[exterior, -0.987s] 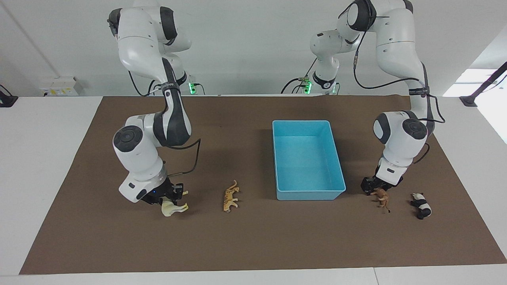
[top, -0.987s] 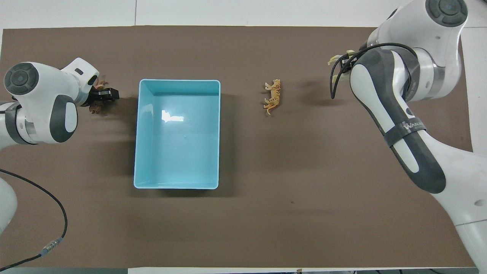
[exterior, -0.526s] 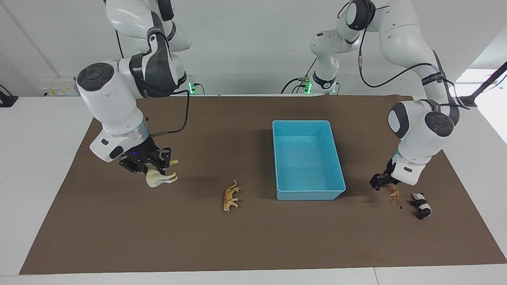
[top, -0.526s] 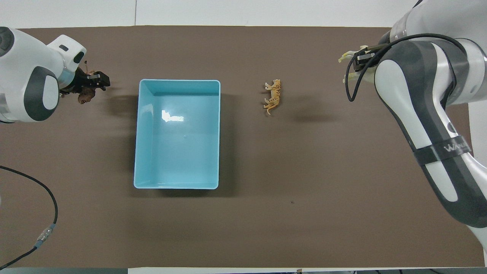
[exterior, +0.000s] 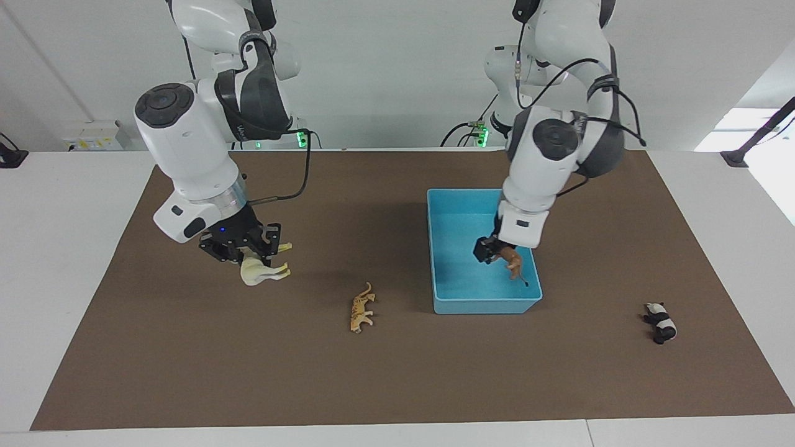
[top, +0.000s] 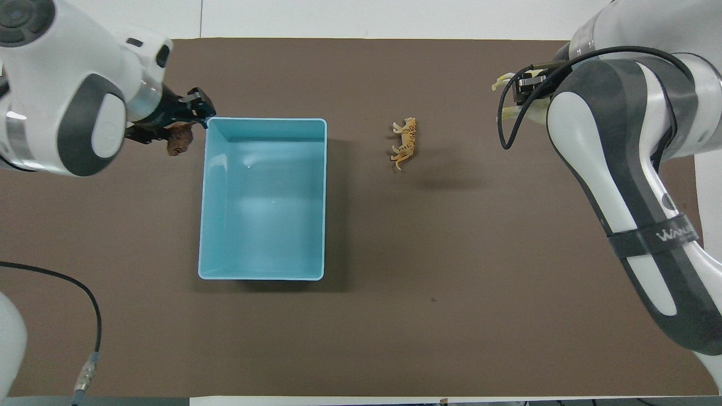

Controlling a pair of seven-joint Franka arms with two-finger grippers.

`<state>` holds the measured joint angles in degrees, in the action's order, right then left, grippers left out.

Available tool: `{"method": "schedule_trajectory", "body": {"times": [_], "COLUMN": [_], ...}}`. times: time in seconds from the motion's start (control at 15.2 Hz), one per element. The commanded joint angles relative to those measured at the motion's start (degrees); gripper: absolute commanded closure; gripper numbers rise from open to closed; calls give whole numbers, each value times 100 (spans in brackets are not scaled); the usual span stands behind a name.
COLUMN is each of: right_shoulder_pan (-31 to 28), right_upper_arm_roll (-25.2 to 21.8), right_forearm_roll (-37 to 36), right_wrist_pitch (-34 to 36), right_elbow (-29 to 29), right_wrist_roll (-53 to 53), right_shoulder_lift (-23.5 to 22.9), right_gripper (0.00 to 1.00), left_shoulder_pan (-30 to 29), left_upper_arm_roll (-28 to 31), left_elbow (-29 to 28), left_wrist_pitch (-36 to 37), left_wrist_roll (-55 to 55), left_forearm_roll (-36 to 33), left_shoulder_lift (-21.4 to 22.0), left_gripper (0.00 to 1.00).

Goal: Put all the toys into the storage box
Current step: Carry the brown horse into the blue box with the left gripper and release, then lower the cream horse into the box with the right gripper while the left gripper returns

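**Both grippers loaded and in the air, two toys on the mat**

You have a toy in each gripper. Your left gripper [exterior: 495,253] is pinching the brown lion [exterior: 513,262], which hangs below the fingers, tail down. In the facing view it appears over the storage box [exterior: 441,236], above the part of the box farthest from the robots and toward the left arm's end of the table. In the overhead view, the same gripper [top: 179,113] and lion [top: 179,140] appear at the box's corner [top: 210,122], just outside the rim, so you cannot say from the two views together whether the lion is fully over the inside. It is clearly raised, not resting on the box floor, and the box has no toys in it.

Your right gripper [exterior: 248,248] is clamped on the cream-yellow horse [exterior: 261,272] and holds it above the brown mat [exterior: 397,372] at the right arm's end of the table. The horse hangs on its side, legs pointing toward the box. In the overhead view, only its pale legs [top: 505,96] show past the arm.

The orange tiger [exterior: 361,307] lies on the mat between the horse and the box, near the box's farthest corner from the robots. The panda [exterior: 659,322] lies on the mat toward the left arm's end, well apart from the box.
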<state>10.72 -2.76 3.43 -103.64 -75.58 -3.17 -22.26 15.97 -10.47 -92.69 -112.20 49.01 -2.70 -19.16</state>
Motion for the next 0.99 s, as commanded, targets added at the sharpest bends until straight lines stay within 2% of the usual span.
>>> {"method": "schedule_trajectory", "body": {"times": [0.0, 0.2, 0.39, 0.53, 0.72, 0.92], "right_shoulder_pan": [-35, 17, 465, 895, 1738, 2258], "right_upper_arm_roll": [21, 65, 39, 39, -22, -23], "right_forearm_roll": [44, 53, 35, 27, 9, -176], "right_wrist_pitch": [72, 46, -16, -112, -402, -560], "right_elbow": [97, 97, 97, 140, 307, 605], "right_wrist_roll": [-79, -341, -973, -1430, -2221, -2705], "right_shoulder_lift": [-33, -33, -41, -68, -278, -620], "right_gripper": [100, 100, 100, 100, 100, 100], "left_shoulder_pan": [117, 82, -198, -715, -1944, -2659], "left_upper_arm_roll": [133, 133, 282, 283, 292, 291], "left_elbow": [-1180, -1138, -954, -936, -830, -804], "left_wrist_pitch": [-653, -698, -461, -513, -827, -1504], "left_wrist_roll": [144, 126, -196, -1457, -3682, -4503], "left_forearm_roll": [24, 24, -308, -503, -529, -556], "left_shoulder_lift": [562, 614, 756, 729, 659, 440], "left_gripper": [0, 0, 0, 0, 0, 0]}}
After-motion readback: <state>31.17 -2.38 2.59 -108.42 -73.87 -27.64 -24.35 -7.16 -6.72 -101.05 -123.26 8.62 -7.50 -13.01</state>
